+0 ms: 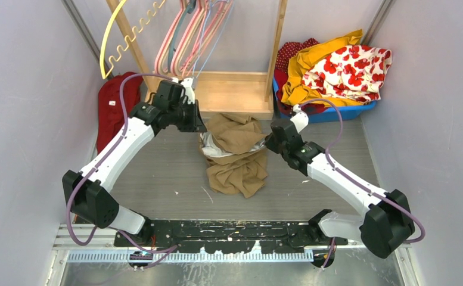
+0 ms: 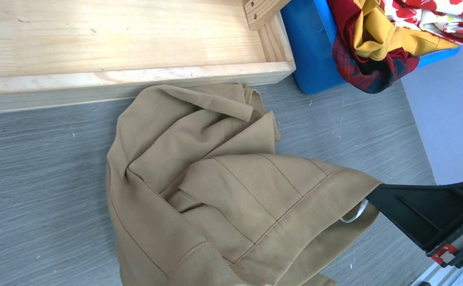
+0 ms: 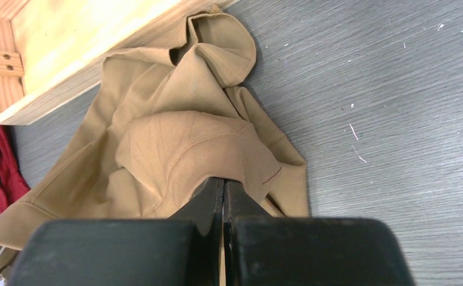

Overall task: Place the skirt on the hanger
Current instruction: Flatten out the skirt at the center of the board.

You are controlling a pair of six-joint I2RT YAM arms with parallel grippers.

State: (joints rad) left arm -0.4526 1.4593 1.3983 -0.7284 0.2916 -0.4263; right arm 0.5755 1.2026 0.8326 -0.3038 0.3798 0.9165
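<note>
Grey wood-grain table (image 1: 157, 173), pale walls on three sides. Tan skirt (image 1: 236, 164) lies crumpled mid-table, just in front of the wooden rack (image 1: 232, 95), with most of its cloth heaped on the surface and white lining showing at the upper edge. Right claw (image 3: 223, 185) is closed tight, with a fold of skirt pinched between its tips. Left claw (image 1: 198, 126) sits at the skirt's opposite upper edge. Its fingers show at the right edge of its own wrist view, and it is shut, and the waistband runs taut from it toward the right claw, so I judge it has hold of the cloth too. Progress: early. The garment is gripped at two points and nothing more. No hanger is taken down, and the pink and blue hangers (image 1: 187, 36) hang on the rack's rail, well apart from the skirt. Left to do: lift, spread the waist, fetch a hanger, seat the skirt on it. Around: a blue bin (image 1: 336, 113) heaped with clothes (image 1: 342, 65) at far right, a red garment (image 1: 117, 104) at far left, and a yellow hanger (image 1: 111, 42) above it. Likely obstacles: the rack's base frame close behind the skirt, and both claws being occupied.
</note>
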